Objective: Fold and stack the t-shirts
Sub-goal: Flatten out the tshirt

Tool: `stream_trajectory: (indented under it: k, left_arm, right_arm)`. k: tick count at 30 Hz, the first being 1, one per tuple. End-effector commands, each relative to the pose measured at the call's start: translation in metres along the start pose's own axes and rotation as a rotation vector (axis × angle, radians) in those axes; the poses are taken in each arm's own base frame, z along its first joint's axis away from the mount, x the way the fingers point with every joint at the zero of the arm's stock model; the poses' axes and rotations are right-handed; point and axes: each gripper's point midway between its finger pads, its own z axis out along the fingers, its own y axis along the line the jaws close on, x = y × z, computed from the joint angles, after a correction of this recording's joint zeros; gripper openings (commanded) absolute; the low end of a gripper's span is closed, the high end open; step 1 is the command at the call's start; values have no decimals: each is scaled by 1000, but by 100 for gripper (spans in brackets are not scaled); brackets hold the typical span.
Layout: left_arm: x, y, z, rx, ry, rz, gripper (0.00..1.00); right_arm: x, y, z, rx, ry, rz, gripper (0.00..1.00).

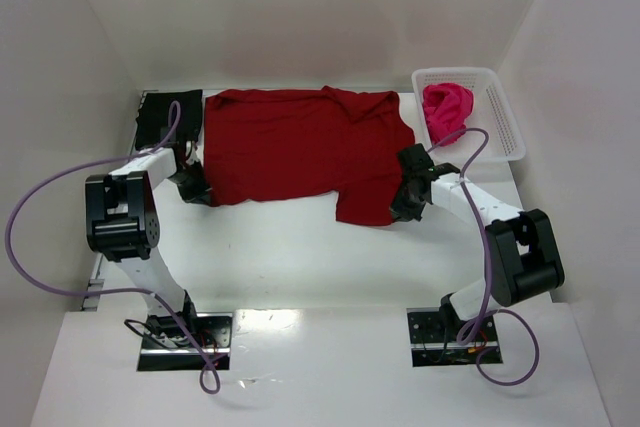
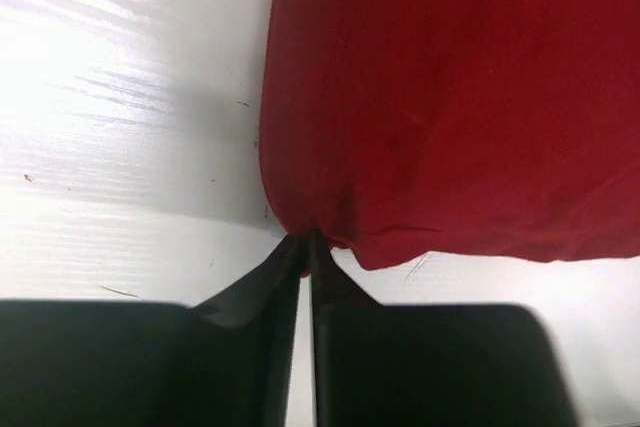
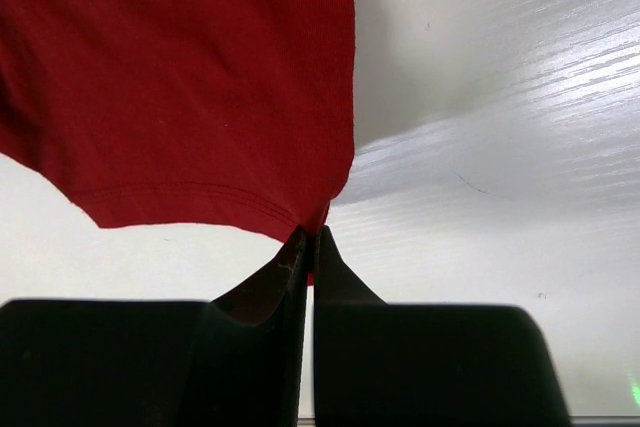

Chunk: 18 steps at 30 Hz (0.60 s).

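White walls (image 1: pixel 300 7) close in a white table (image 1: pixel 300 257) on three sides. At the far right corner sits a white lattice basket (image 1: pixel 505 127), and a pink t-shirt (image 1: pixel 446 107) lies crumpled in its left half; the right half shows only bare lattice. A black t-shirt (image 1: pixel 165 117) lies at the far left corner of the table, just beside the red t-shirt (image 1: pixel 300 152), which is spread flat across the middle with its collar toward the right.

Both arms rise from their bases at the near edge, bend at raised elbows out to the sides, and angle inward and down to the near edge of the red t-shirt. The left gripper (image 1: pixel 192 185) is at the shirt's near left corner. In the left wrist view its fingertips (image 2: pixel 282 269) are pressed together on that corner, with the cloth bunched into a small pucker between them. The right gripper (image 1: pixel 410 197) is at the near right corner, beside the part of the shirt that reaches closest to the bases. In the right wrist view its fingertips (image 3: pixel 290 269) are closed tight on the hemmed corner, pinching it at the very tip.
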Motion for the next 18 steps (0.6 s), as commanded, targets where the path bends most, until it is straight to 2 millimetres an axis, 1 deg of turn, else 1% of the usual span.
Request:
stream_trajectory:
  k: [1, 2, 3, 5, 6, 7, 8, 9, 10, 11, 12, 13, 15, 16, 17, 18]
  left_arm:
    - [0, 1, 3, 1, -2, -6, 4]
    - [-2, 0, 0, 4, -11, -4, 0]
    - [1, 1, 0, 1, -1, -6, 0]
    - [-5, -2, -11, 3, -38, -11, 0]
    - [-13, -4, -23, 0, -77, -5, 0]
    - [-13, -4, -31, -7, -83, -14, 0]
    - [-17, -5, -44, -8, -121, -9, 0]
    - [-19, -6, -47, -7, -123, -9, 0]
    - [-23, -7, -63, -10, -166, -4, 0]
    - [-23, -6, -73, -26, -183, -15, 0]
    - [-28, -8, -85, -25, -215, -12, 0]
    - [-29, -11, -103, -11, -260, -6, 0]
    - [-30, -13, -128, -15, -312, -12, 0]
    - [-36, -17, -153, -1, -382, -5, 0]
    - [-35, -17, -166, -4, -405, -5, 0]
    - [-36, -19, -191, 2, -475, -1, 0]
  right_arm:
    - [-8, 7, -10, -21, -38, -11, 1]
    - [-8, 7, -10, -21, -38, -11, 1]
    - [-11, 10, -12, -28, -46, -10, 1]
    - [-14, 13, -14, -35, -52, -19, 1]
    - [-18, 16, -18, -48, -67, -30, 1]
    - [-19, 17, -20, -55, -73, -30, 1]
    - [-24, 21, -29, -79, -98, -28, 1]
    - [-23, 22, -34, -91, -97, -28, 1]
    - [-25, 23, -38, -103, -110, -36, 1]
    - [-26, 24, -50, -119, -126, -35, 1]
    - [-30, 27, -58, -139, -147, -34, 1]
    - [-29, 25, -64, -143, -152, -42, 1]
    - [-33, 27, -80, -177, -189, -49, 1]
    - [-36, 32, -101, -229, -230, -47, 1]
    - [-38, 32, -111, -251, -257, -59, 1]
    - [-47, 37, -128, -281, -309, -62, 1]
